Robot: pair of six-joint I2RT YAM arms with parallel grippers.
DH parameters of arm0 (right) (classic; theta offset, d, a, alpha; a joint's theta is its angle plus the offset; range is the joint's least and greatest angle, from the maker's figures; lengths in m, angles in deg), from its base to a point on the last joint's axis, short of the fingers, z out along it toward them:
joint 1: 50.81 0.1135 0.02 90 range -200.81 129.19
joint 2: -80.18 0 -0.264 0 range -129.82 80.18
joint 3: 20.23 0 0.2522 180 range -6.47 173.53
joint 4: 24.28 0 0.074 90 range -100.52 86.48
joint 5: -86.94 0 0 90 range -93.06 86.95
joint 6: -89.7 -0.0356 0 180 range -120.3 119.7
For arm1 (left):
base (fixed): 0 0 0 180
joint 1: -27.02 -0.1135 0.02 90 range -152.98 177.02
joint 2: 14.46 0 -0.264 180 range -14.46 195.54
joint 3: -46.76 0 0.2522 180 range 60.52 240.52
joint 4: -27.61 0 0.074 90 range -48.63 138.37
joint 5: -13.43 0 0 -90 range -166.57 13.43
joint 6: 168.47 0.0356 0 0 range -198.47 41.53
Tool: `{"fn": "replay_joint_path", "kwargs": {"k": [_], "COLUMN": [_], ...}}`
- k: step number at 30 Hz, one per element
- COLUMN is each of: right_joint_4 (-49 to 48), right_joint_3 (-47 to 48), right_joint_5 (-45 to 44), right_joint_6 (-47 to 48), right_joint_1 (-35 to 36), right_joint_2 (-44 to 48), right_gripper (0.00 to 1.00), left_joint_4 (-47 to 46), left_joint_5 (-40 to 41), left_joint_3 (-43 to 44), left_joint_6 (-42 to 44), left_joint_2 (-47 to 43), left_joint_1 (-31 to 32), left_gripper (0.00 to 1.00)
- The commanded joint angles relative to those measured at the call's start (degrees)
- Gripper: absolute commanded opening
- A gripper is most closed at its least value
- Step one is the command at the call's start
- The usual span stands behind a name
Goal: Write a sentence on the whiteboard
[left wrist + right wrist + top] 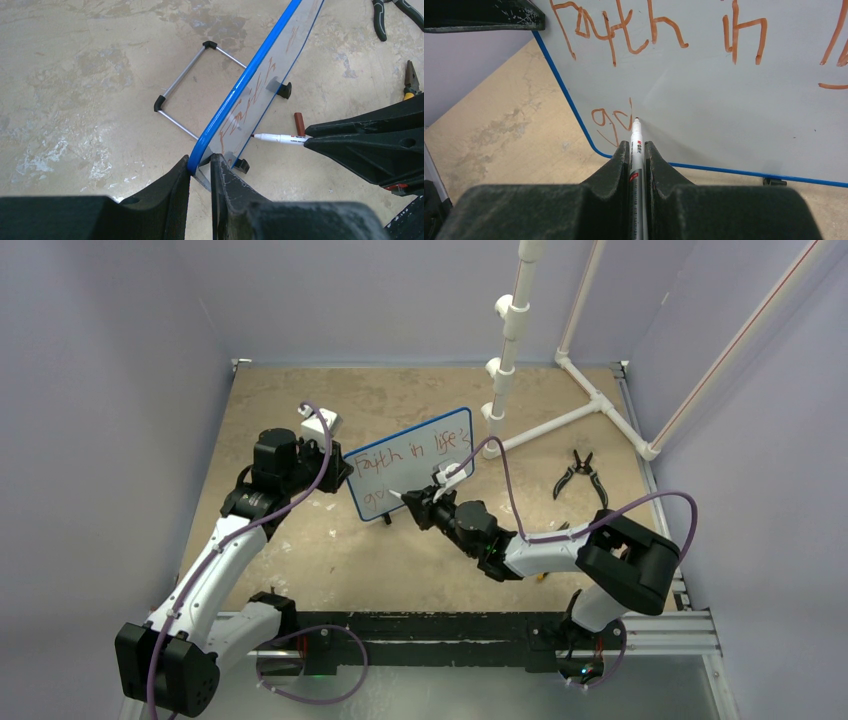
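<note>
- Two arms work on a tan, mottled table (300,550) closed in by pale lilac walls (100,390); a white pipe frame (560,410) stands at the far right.
- Board (410,462): mid-table, upright on black feet and leaning back a little, with a blue rim and a wire stand (185,90) behind it.
- Sentence (624,30): red, top line "Faith in life's"; below it, near the lower left corner, only "go" and one more stroke.
- Left claw (200,165): clenched on the board's left rim.
- Right claw (636,147): grasping a marker (636,137), tip touching the board just right of "go".
- Marker label: red logo and fine print, too small to read.
- A red cap (299,124) lies on the table beside the marker.
- Pliers (580,478) lie well to the right of the board.
- Blank white runs rightward from the tip along the lower half, above the blue bottom rim.
</note>
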Motion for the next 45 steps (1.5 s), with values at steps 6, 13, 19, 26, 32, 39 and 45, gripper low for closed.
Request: {"fn": "replay_joint_path", "kwargs": {"k": [6,13,19,26,32,39,45], "right_joint_4": [-3.13,-3.55,-4.25,-1.12,1.0,1.8,0.86], "right_joint_3": [1.68,3.88,4.39,2.58,1.02,1.81,3.93], "right_joint_5": [-1.33,0.24,1.37,0.22,-1.29,-2.18,-2.67], "right_joint_6": [0.0,1.33,3.32,1.04,-0.57,-0.85,0.26], "right_joint_1": [-0.99,-1.55,-1.55,-1.46,-1.41,-1.48,-1.55], "right_joint_2": [-0.59,-2.08,-3.52,-3.59,-2.96,-2.1,-1.81], "right_gripper": [0.0,0.0,0.0,0.0,0.0,0.0,0.0], "left_joint_4": [-1.26,-1.35,-1.34,-1.35,-1.35,-1.19,-1.22], "left_joint_5": [-1.27,-1.43,-1.51,-1.59,-1.6,-1.52,-1.46], "left_joint_3": [-0.55,-0.6,-0.55,-0.53,-0.51,-0.59,-0.63], "left_joint_6": [-0.27,-0.19,-0.19,-0.23,-0.19,-0.19,-0.21], "left_joint_2": [-0.13,-0.09,-0.13,-0.08,-0.15,-0.22,-0.22], "left_joint_1": [0.07,0.04,-0.01,0.06,-0.01,0.02,0.07], "left_gripper": [0.19,0.19,0.19,0.19,0.19,0.19,0.19]}}
